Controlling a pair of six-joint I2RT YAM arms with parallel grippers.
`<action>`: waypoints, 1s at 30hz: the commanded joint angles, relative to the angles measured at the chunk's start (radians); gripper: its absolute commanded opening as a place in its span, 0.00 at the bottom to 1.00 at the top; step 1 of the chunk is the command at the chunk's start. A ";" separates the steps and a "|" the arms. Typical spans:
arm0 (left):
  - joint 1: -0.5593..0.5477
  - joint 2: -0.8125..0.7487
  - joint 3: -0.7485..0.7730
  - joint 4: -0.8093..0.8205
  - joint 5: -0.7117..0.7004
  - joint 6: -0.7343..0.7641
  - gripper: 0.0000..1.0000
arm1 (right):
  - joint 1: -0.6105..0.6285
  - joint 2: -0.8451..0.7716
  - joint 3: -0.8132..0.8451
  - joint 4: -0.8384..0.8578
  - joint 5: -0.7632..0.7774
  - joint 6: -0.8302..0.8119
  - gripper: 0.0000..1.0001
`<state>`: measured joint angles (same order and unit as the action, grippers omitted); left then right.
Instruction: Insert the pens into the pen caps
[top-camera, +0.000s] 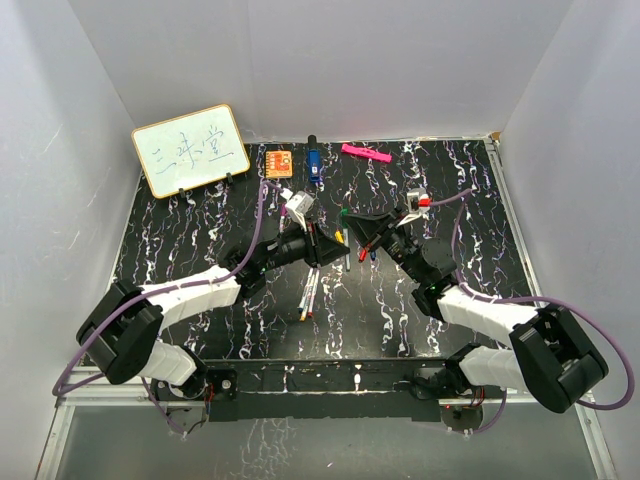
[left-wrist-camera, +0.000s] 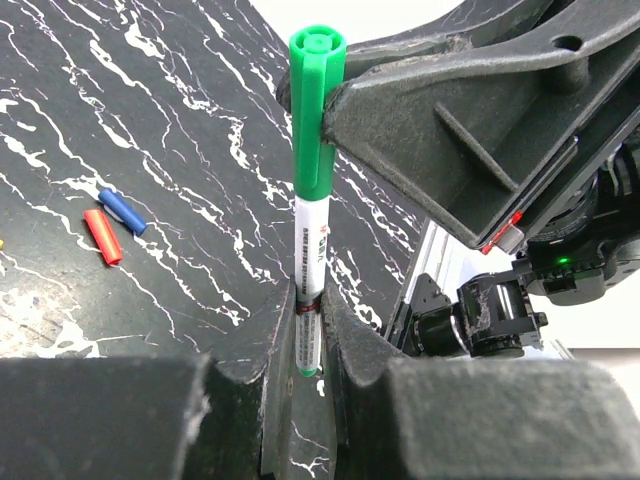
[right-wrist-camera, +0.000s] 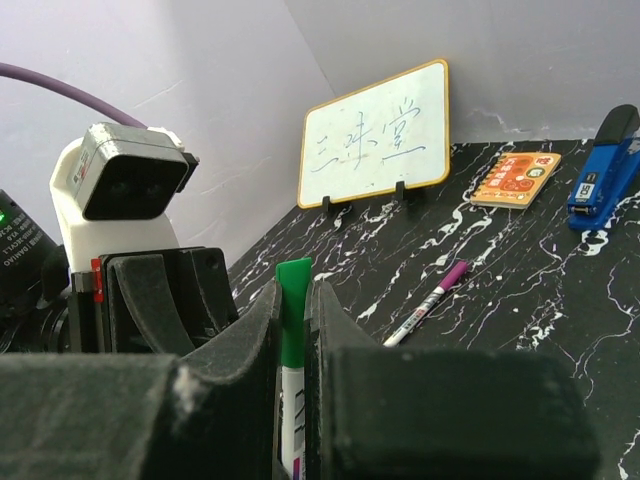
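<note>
Fingers of the left gripper pinch the white barrel of a green pen, held off the table midway between the two arms. The right gripper is clamped on the green cap, which sits over the pen's far end. On the table, a red cap and a blue cap lie just beside each other to the right of the pen, and a purple pen lies farther off toward the whiteboard.

The left gripper and right gripper are being held tip to tip, clamped on one green-capped pen.
</note>
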<state>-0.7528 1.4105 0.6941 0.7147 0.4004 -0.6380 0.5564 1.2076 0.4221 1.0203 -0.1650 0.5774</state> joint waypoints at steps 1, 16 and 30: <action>-0.005 -0.073 0.032 0.093 -0.031 -0.016 0.00 | 0.008 -0.018 0.006 0.001 -0.046 -0.007 0.00; 0.000 -0.134 0.047 0.095 -0.215 0.067 0.00 | 0.036 -0.014 0.063 -0.172 -0.120 -0.067 0.00; 0.047 -0.192 0.067 0.094 -0.326 0.123 0.00 | 0.145 0.002 0.066 -0.316 -0.040 -0.164 0.00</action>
<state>-0.7593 1.3205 0.6941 0.6113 0.2443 -0.5495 0.6418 1.1965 0.5018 0.8856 -0.1356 0.4362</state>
